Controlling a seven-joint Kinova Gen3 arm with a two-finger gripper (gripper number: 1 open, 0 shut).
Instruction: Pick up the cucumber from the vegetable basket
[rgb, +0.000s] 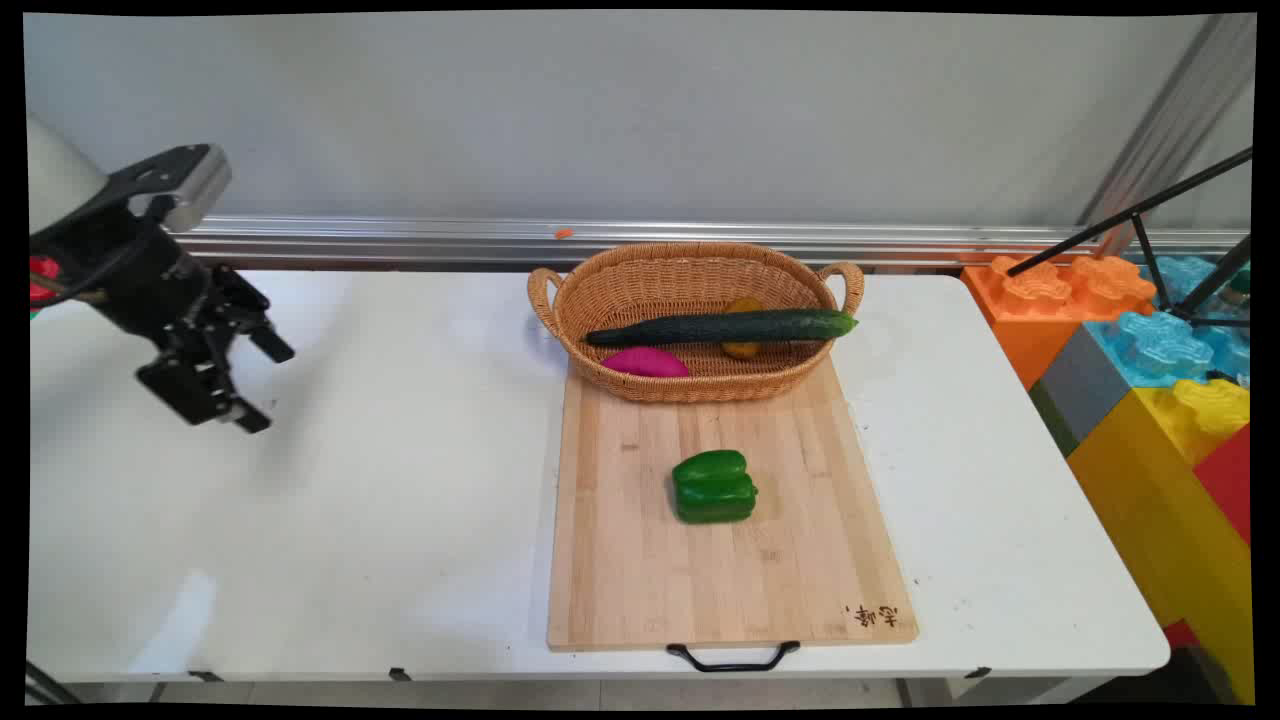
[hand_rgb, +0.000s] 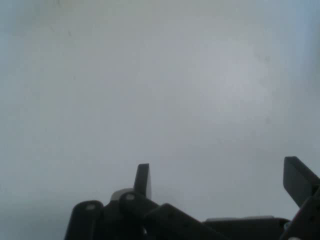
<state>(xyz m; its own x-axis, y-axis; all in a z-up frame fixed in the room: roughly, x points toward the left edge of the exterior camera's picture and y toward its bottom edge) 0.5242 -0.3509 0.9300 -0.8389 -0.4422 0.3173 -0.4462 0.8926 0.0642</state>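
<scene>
A white table (rgb: 350, 520) is seen from above its near side, with a pale wall behind. At the table's nine o'clock, well apart from everything else, a black gripper (rgb: 262, 386) hangs above bare tabletop, tilted down toward four o'clock. Its two fingers (hand_rgb: 143, 181) are spread wide with nothing between them; in the hand view only blank white surface is seen past them. Right of centre, a wooden board (rgb: 640, 560) lies with a black handle at its six o'clock edge. A green pepper (rgb: 714, 486) rests near the board's middle, touching nothing else. At the board's twelve o'clock end a wicker basket (rgb: 600, 290) sits partly on the wood. A cucumber (rgb: 720, 327) is laid across the basket, its three o'clock tip jutting over the rim. A magenta item (rgb: 645, 362) lies at the basket's seven o'clock, and a yellow-orange item (rgb: 742, 347) is partly hidden behind the cucumber. Large toy blocks (rgb: 1150, 400) are stacked beyond the table's three o'clock edge. No grasp is in hand; judged from this layout, any approach to the pepper is best made from above, clear of the basket.
</scene>
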